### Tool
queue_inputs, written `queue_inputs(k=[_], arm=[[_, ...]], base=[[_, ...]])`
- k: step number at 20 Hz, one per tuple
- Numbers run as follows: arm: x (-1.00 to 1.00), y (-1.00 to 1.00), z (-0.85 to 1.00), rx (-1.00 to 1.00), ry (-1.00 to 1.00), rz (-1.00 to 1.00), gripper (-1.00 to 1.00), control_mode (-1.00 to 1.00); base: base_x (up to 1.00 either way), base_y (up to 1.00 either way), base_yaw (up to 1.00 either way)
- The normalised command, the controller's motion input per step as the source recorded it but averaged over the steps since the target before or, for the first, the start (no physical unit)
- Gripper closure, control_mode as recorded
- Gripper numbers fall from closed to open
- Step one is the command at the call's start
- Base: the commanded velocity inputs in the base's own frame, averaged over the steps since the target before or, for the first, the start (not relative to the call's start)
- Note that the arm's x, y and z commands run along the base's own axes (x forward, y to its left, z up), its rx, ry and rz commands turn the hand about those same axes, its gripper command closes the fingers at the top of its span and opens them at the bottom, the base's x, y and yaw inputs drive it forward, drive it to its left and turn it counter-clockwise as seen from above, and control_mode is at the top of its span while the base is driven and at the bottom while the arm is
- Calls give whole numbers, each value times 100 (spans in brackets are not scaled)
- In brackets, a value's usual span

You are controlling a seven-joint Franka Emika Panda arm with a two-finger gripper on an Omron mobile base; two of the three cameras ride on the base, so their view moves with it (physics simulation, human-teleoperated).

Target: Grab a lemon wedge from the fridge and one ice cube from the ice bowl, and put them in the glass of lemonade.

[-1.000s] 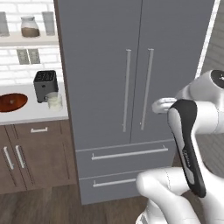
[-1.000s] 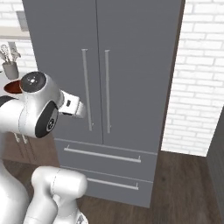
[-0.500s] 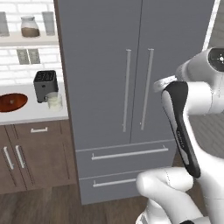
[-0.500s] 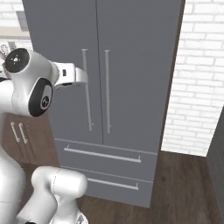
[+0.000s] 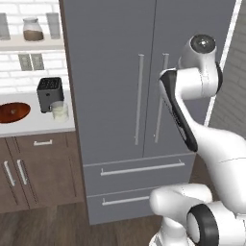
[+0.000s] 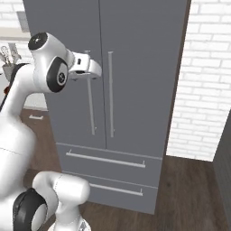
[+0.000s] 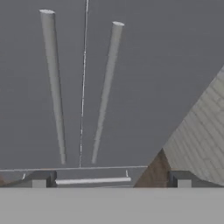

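The grey fridge (image 5: 115, 72) stands shut, its two long silver handles (image 5: 140, 98) side by side at the door seam. My gripper (image 6: 94, 71) is raised in front of the left door, close to the top of the left handle (image 6: 90, 97). In the hand view both handles (image 7: 105, 92) run up the picture, and my gripper (image 7: 111, 179) is open with nothing between its fingertips (image 7: 39, 180). The lemon wedge is hidden behind the shut doors. The reddish-brown ice bowl (image 5: 13, 111) and the glass of lemonade (image 5: 60, 110) stand on the counter to the left. The ice cube is too small to make out.
A black toaster (image 5: 49, 93) stands behind the glass. A grey utensil cup (image 6: 9, 67) sits on the counter. Two fridge drawers (image 5: 134, 168) lie below the doors. Brown cabinets (image 5: 33, 168) are under the counter; a white brick wall (image 6: 207, 76) flanks the fridge's right.
My arm has lifted, carrying the hand from mid-door height up and closer to the top of the fridge handles. The gripper stays open. The fridge doors remain shut.
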Motion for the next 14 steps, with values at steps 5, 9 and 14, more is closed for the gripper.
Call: queue_inputs(k=[5, 9, 14], arm=[[98, -50, -78, 20, 0, -17, -100, -100], [47, -64, -27, 26, 0, 4, -100, -100], [26, -12, 1, 8, 0, 24, -100, -100]], base=[[0, 0, 0], [0, 0, 0], [0, 0, 0]])
